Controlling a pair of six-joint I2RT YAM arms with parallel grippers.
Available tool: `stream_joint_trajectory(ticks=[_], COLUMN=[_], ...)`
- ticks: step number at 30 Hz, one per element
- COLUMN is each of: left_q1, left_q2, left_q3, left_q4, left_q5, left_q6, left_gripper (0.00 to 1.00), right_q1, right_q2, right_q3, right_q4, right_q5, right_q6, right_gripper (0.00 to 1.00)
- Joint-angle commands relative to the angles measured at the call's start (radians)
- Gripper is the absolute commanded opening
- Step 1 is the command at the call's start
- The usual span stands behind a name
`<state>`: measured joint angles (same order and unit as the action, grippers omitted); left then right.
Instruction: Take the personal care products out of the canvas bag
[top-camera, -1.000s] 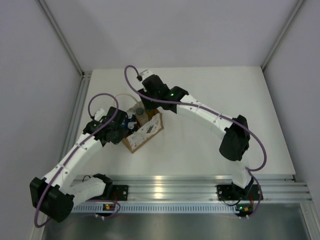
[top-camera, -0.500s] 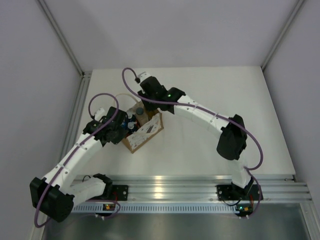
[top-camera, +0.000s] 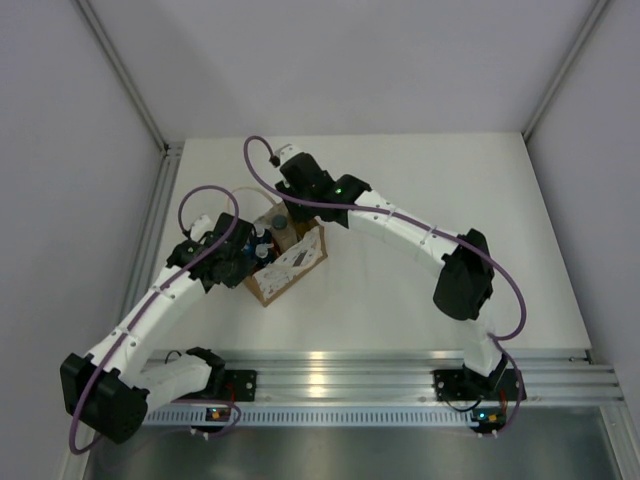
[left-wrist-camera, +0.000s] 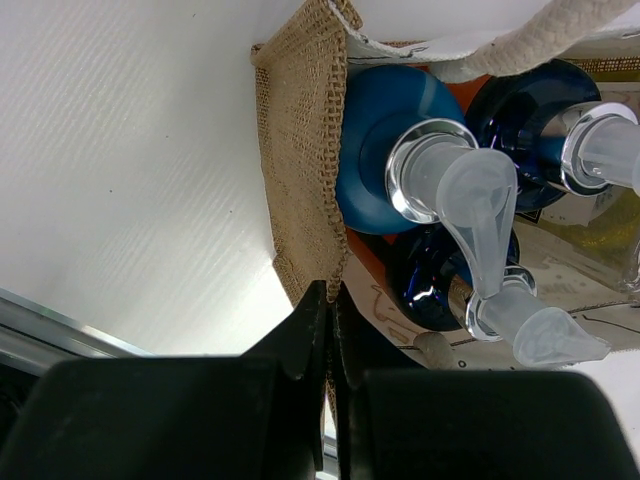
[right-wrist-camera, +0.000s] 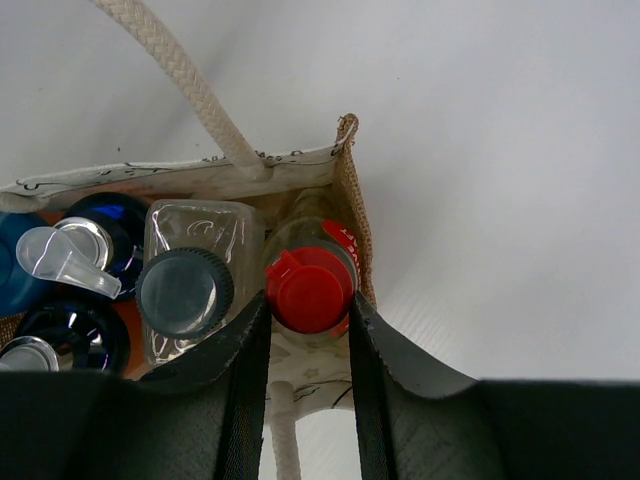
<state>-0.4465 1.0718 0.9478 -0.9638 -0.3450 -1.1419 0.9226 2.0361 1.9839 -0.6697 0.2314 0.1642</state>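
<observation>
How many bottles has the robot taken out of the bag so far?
None yet: no bottle stands on the table, and all five sit in the canvas bag. In hand: the right hand grips the red-capped bottle, while the left hand pinches the bag's edge. Left: lifting out all five, including the dark-capped bottle and three pump bottles.

The left arm (top-camera: 150, 305) and right arm (top-camera: 400, 228) share white links (top-camera: 385, 222), bulky black joints (top-camera: 462, 285) and looping purple cables (top-camera: 247, 155).
</observation>
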Motion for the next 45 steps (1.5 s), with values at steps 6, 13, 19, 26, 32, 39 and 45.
stream_joint_trajectory(ticks=[6,13,19,26,32,39,45], left_q1=[0.002,0.002,0.003,0.003,0.002,0.003,0.002], left_q2=[0.013,0.010,0.008,0.013,0.016,0.020,0.022], left_q3=[0.000,-0.007,-0.014,-0.020,-0.020,-0.020,-0.021], left_q4=[-0.004,-0.004,-0.006,-0.006,-0.004,-0.004,-0.006], left_q5=[0.017,0.020,0.021,0.026,0.024,0.024,0.021], left_q6=[0.019,0.016,0.011,0.011,0.010,0.008,0.007], left_gripper=[0.00,0.00,0.00,0.00,0.00,0.00,0.00], right_q1=[0.021,0.021,0.021,0.021,0.021,0.021,0.021], right_q2=[-0.019,-0.059,-0.105,-0.149,-0.177,-0.211,-0.243], right_q3=[0.069,0.084,0.090,0.095,0.104,0.130,0.171], right_q4=[0.021,0.030,0.030,0.028,0.028,0.028,0.028], right_q5=[0.005,-0.001,-0.004,0.002,0.009,0.008,0.008], right_q6=[-0.020,-0.022,-0.023,-0.034,-0.045,-0.049,-0.055], right_gripper=[0.00,0.00,0.00,0.00,0.00,0.00,0.00])
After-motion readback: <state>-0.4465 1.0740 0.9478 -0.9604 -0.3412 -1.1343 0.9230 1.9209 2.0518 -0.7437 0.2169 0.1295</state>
